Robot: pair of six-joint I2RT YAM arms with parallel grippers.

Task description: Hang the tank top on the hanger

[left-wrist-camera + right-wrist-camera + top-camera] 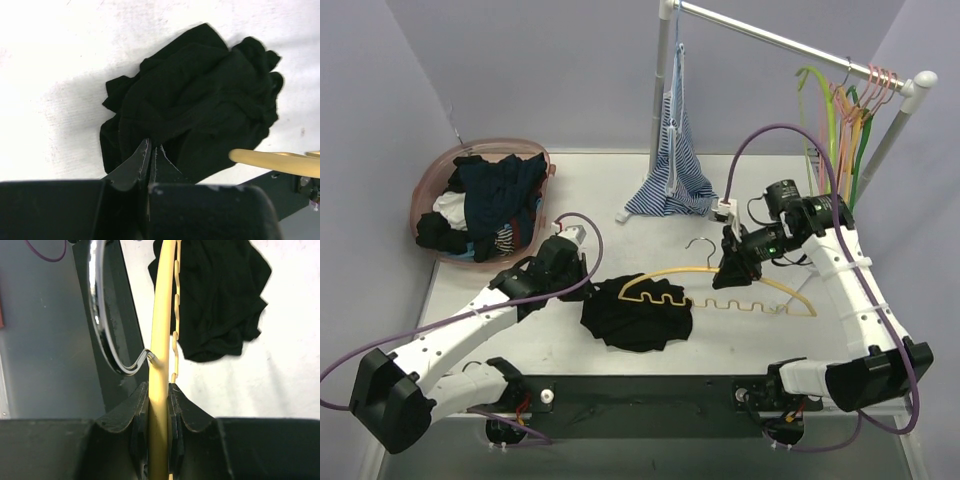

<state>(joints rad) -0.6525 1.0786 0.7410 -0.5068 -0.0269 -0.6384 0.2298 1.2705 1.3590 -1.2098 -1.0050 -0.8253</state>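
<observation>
The tank top (638,315) lies crumpled in a dark heap on the table (770,345), near the front edge and between the two arms. Its upper edge lies under, or against, the left end of the hanger (660,273). The garment's straps and openings are not spread out, so an edge has to be lifted before the hanger's arm can go inside.

The left gripper (151,150) is at the heap's left edge with its fingers pressed together. It seems to pinch a fold of cloth between the tips, though black fingers on black fabric (200,100) make the bite hard to confirm. Taking the rim rather than the middle of the heap would let the fabric open as it rises.

The right gripper (160,390) clamps the hanger's arched top bar (161,315) just beside the metal hook, its jaws narrow around the yellow plastic. From above, this gripper (733,268) holds the frame with the left end reaching toward the tank top (220,300). That end shows as a yellow tip (270,161) in the left wrist view. Holding near the hook keeps both ends free for threading.

Further back a striped garment (670,170) hangs from the rail (790,42), and a basket (425,195) holds other clothes.
</observation>
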